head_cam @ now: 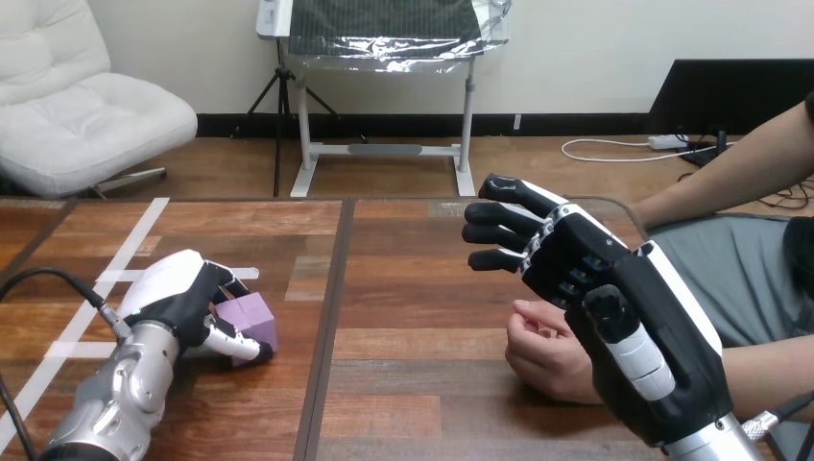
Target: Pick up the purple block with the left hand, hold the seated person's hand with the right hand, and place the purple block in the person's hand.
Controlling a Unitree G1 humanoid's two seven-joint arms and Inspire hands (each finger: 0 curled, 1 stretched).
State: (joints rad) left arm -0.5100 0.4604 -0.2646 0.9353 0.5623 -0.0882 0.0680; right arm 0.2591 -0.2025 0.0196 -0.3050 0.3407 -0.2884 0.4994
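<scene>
Two robot hands are over the wooden table (413,288), well apart from each other. The left hand (178,288) is closed round the purple block (253,319): its fingers curl over the block's top and its thumb wraps along the near lower edge, so the block sits right in its grasp, low against the table. From where I stand I can't tell if the block has left the wood.

The right hand (614,317) is raised with its palm side turned toward me and its fingers stretched nearly straight, spread wide and holding nothing. Just under it and a little to its thumb side, the person's hand (542,351) rests on the table, loosely curled. The robot's palm hides part of it, and I can't tell whether the two touch.
</scene>
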